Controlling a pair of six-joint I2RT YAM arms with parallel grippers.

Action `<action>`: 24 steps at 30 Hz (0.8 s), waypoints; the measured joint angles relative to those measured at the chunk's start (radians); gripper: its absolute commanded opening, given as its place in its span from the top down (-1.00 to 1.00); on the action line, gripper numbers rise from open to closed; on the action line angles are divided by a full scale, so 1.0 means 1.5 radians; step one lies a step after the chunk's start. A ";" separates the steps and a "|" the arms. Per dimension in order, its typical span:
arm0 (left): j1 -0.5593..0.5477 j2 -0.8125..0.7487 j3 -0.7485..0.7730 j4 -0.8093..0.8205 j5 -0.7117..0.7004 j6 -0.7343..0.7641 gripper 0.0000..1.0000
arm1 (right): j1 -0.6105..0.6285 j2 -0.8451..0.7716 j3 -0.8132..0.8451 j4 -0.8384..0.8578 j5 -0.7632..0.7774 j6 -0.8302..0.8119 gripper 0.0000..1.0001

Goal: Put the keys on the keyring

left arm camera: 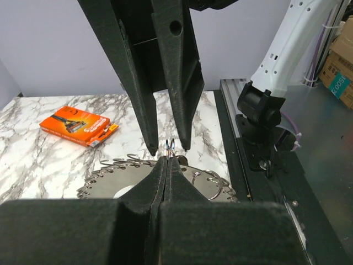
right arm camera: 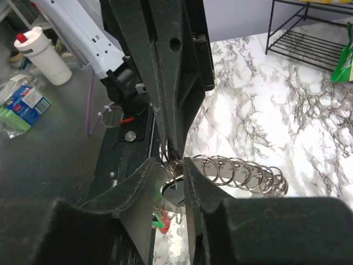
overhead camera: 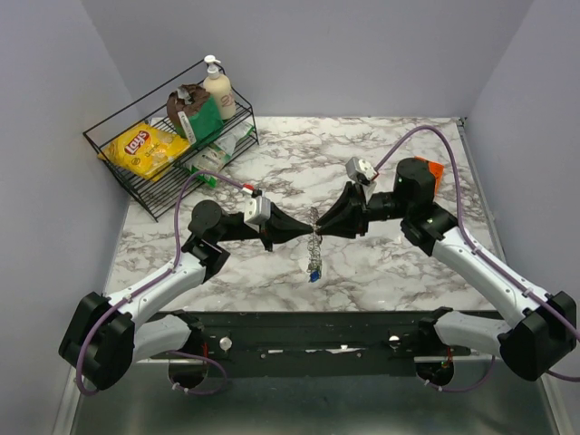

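Where your two arms meet over the middle of the worktop (overhead camera: 399, 272), the left gripper (left arm camera: 169, 159) is pinched fully closed on the rim of the keyring (left arm camera: 113, 174). Right gripper (right arm camera: 170, 161): jaws partly apart, straddling the left one's tip and the ring's wire loops (whether they touch the ring, you cannot tell). Seen from above, the keyring stands edge-on between both tips. A blue key (overhead camera: 313, 275) hangs at its lower end. The other keys are too small to make out.

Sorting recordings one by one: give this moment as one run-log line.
left gripper shut on keyring | right gripper open, straddling it | blue key at its near edge
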 measured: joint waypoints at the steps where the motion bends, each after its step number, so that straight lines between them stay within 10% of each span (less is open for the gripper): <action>1: 0.000 0.000 0.000 0.000 0.000 0.000 1.00 | 0.000 0.002 0.001 -0.003 0.001 -0.002 0.40; 13: 0.001 0.002 0.000 0.004 0.000 -0.015 1.00 | 0.000 0.009 0.004 -0.009 0.002 -0.005 0.98; 21: 0.001 0.009 0.000 0.009 0.000 -0.031 1.00 | 0.000 0.014 0.007 -0.010 0.003 -0.007 0.99; 24: 0.001 0.008 0.002 0.002 -0.002 -0.030 0.52 | 0.000 0.014 0.010 -0.019 0.007 -0.008 0.99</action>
